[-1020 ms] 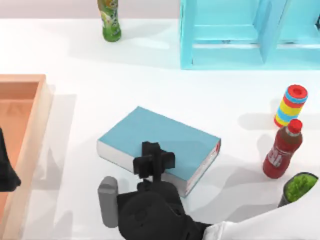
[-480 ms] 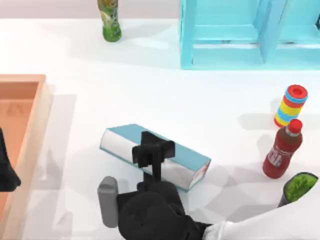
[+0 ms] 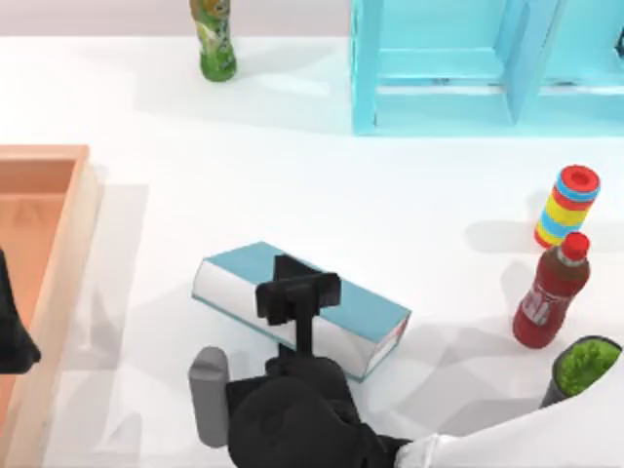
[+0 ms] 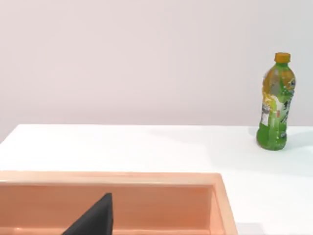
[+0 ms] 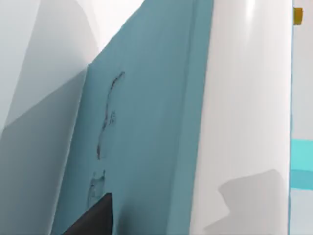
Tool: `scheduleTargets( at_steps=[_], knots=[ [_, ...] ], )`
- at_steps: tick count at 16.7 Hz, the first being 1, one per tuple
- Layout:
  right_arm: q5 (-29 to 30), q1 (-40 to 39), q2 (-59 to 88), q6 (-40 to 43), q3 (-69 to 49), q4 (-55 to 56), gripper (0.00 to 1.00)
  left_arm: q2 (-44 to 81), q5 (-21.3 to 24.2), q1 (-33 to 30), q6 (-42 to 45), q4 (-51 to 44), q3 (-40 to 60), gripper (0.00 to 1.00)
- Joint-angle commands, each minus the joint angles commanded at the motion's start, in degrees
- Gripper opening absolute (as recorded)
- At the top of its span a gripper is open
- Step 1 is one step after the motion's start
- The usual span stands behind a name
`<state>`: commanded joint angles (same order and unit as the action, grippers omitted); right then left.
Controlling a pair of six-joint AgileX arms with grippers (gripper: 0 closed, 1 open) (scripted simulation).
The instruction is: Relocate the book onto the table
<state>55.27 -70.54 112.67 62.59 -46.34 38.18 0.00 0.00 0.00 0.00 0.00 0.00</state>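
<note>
The teal-blue book (image 3: 363, 310) is tipped up on its long edge on the white table (image 3: 292, 175), its pale side facing the camera above. My right gripper (image 3: 297, 291) reaches in from the table's front edge and is shut on the book, one finger across the cover. In the right wrist view the teal cover (image 5: 146, 122) and the white page edges (image 5: 244, 98) stand very close, with one dark fingertip (image 5: 93, 220) against the cover. My left arm (image 3: 10, 336) is parked over the wooden tray at the left edge.
An orange-brown tray (image 3: 58, 224) lies at the left. At the back stand a green bottle (image 3: 215, 39) and a turquoise shelf unit (image 3: 448, 68). A red bottle (image 3: 551, 292), a striped stack (image 3: 567, 207) and a cup of greens (image 3: 583, 366) stand at the right.
The book lay flat a second ago. Its near edge has since been raised in my right gripper, so it now stands tilted on its far edge. The left arm has not moved.
</note>
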Motion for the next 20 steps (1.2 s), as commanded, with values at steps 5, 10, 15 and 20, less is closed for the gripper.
scheduleTargets(
  at_steps=[5,10,15,20],
  knots=[
    [3.27,-6.61,-1.79,-10.04,-1.43,-11.21,1.0,0.0,0.0,0.0,0.0,0.0,0.0,1.0],
    [9.78,-15.58,-3.13,-25.28,-3.32,-29.2,1.0,0.0,0.0,0.0,0.0,0.0,0.0,1.0],
    [16.12,-22.89,-4.01,-38.27,-5.86,-45.57,1.0,0.0,0.0,0.0,0.0,0.0,0.0,1.0],
    [18.42,-25.46,-4.19,-43.09,-6.92,-51.18,1.0,0.0,0.0,0.0,0.0,0.0,0.0,1.0]
  ],
)
